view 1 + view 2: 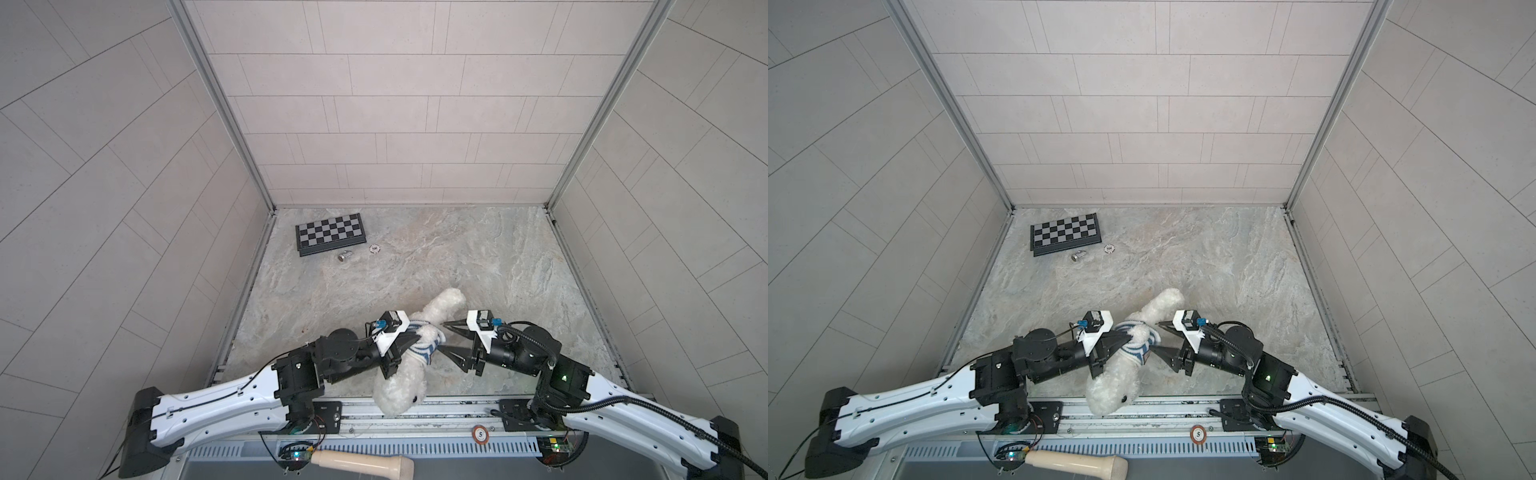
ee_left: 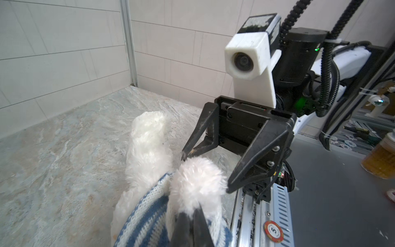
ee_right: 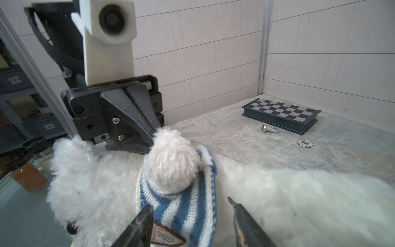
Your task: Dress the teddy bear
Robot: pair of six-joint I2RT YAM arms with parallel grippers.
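The teddy bear lies near the table's front edge, its head on the front rail and a leg pointing toward the back. A blue-and-white striped shirt wraps its middle. One furry arm pokes out of a sleeve. My left gripper is shut, pinched into the fur where that arm leaves the sleeve. My right gripper is open, its fingers on either side of the shirt and gripping nothing.
At the back left lies a folded chessboard. A silver chess piece and a poker chip lie beside it. Another chip sits on the front rail. A beige handle lies below the rail.
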